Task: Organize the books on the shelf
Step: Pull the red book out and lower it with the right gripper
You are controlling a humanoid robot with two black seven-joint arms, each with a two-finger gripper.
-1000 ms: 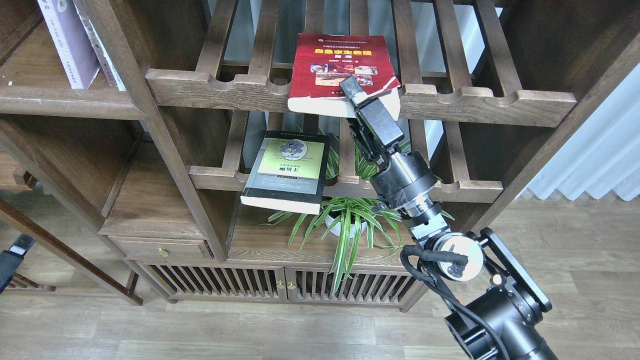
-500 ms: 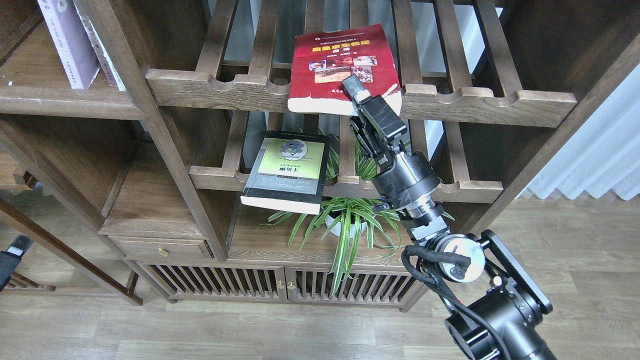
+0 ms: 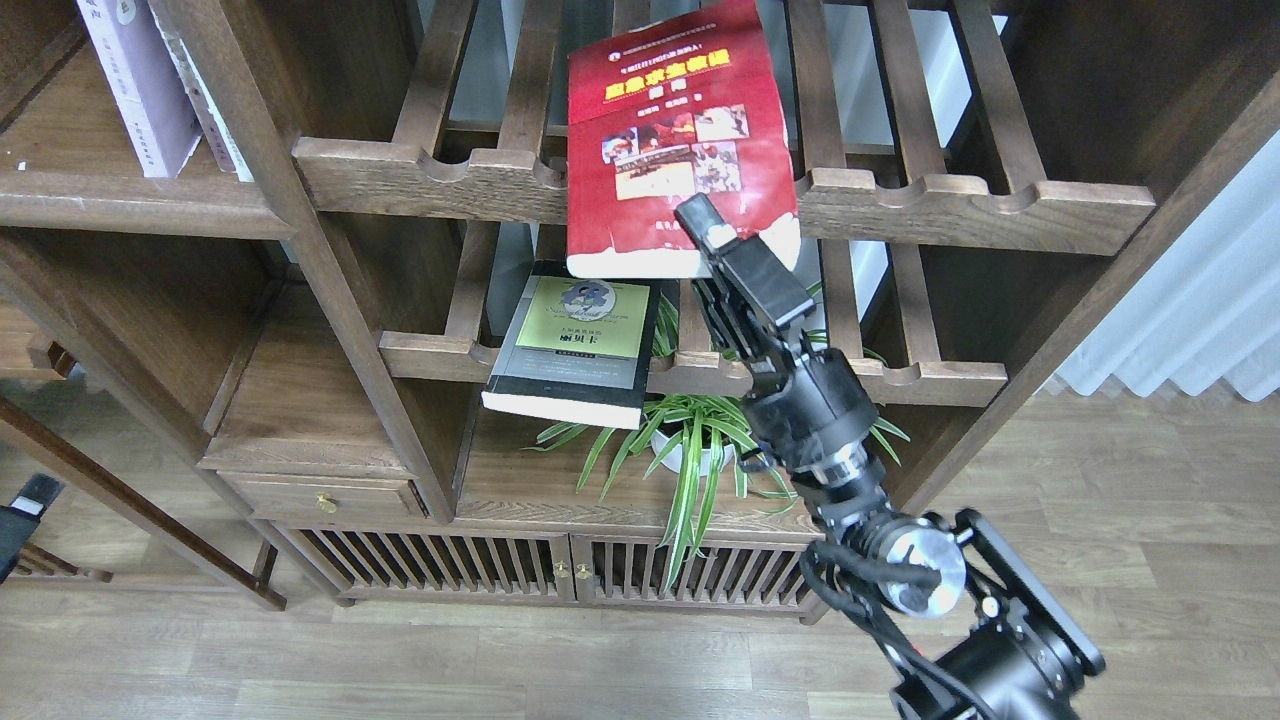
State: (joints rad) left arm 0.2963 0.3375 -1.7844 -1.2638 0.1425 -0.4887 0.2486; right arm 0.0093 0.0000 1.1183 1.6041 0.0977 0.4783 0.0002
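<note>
My right gripper is shut on the lower right corner of the thick red book and holds it tilted up, its front clear of the upper slatted rack. The black-grey book with a yellow-green panel lies on the lower slatted rack, overhanging its front rail. The pale lavender-white book stands upright on the flat dark-brown shelf at the top left. Only the tip of my left gripper shows at the left edge; the rest of the arm is out of view.
A second pale book leans beside the lavender one. A potted spider plant stands under the lower rack, behind my right arm. A drawer and slatted cabinet doors sit below. A white curtain hangs at the right.
My right gripper has pulled back and slightly up with the red book, lifting and tilting it off the upper rack toward me. The black-grey book has not moved.
</note>
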